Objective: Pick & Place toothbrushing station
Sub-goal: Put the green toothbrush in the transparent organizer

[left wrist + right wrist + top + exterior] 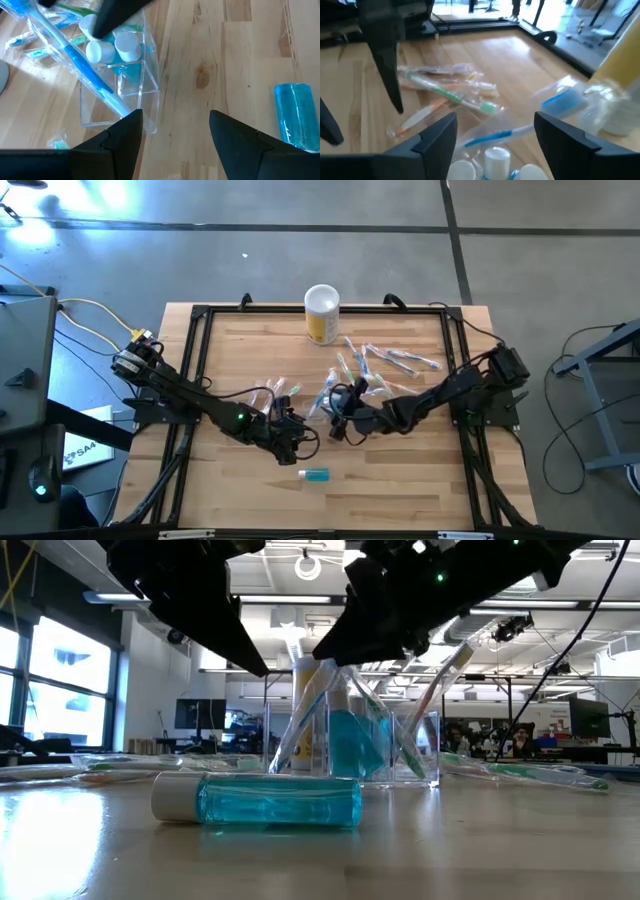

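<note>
Both grippers hover mid-surface with fingers apart: left gripper [290, 436] beside a clear holder [120, 85] (blue toothbrush [70, 55] and white-capped bottles inside), right gripper [338, 423] above it. 1 teal bottle [314, 474] lies nearer; wrapped toothbrushes [400, 360] lie farther right.

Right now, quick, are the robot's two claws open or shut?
Left gripper: open, holding nothing, beside the clear holder.
Right gripper: open, holding nothing, over the white-capped bottles.

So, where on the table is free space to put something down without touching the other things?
The near strip of the table around the lone teal bottle is bare, and so is the far-left part beside the yellow cup. The middle is crowded: both hands, left and right, the clear holder and wrapped toothbrushes.
</note>
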Tool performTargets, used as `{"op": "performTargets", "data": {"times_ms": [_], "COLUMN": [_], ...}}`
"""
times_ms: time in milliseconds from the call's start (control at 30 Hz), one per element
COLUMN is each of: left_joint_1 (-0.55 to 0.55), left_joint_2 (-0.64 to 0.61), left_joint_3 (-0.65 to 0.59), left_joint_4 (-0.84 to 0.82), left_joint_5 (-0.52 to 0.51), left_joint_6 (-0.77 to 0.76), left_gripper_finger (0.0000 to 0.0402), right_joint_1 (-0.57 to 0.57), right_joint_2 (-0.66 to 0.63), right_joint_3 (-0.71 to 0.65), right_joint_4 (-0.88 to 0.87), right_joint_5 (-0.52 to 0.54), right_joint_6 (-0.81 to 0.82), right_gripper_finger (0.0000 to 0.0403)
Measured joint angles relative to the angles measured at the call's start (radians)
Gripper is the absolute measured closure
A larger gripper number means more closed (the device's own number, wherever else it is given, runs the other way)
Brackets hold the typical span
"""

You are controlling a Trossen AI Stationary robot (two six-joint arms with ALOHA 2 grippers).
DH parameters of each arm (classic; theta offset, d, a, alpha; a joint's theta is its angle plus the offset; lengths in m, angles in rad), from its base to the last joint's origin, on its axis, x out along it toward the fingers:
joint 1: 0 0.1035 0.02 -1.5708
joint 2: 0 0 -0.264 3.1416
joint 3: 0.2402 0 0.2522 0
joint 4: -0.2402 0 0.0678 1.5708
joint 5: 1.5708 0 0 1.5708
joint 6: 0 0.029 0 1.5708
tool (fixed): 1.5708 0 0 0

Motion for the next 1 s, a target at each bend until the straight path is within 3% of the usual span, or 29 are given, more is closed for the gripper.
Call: {"op": "performTargets", "data": {"times_ms": [233,533,800,1000], "left_joint_1": [0.0,0.0,0.0,0.001], "left_joint_2": [0.0,-0.002,-0.019,-0.033], "left_joint_3": [0.0,0.0,-0.001,0.0], "left_joint_4": [0.003,-0.042,-0.301,-0.539], "left_joint_5": [0.0,0.0,-0.003,-0.001], "left_joint_6": [0.0,0.025,-0.051,-0.143], "left_gripper_finger": [0.0179,0.0179,0.0179,0.0179], "right_joint_1": [0.055,0.181,0.306,0.337], "right_joint_2": [-0.079,-0.199,-0.248,-0.248], "right_joint_3": [0.001,-0.001,0.001,0.001], "right_joint_4": [0.004,-0.013,-0.058,-0.073], "right_joint_5": [0.084,0.109,0.14,0.171], "right_joint_6": [-0.096,-0.204,-0.207,-0.203], "right_gripper_finger": [0.0157,0.0173,0.0173,0.0173]}}
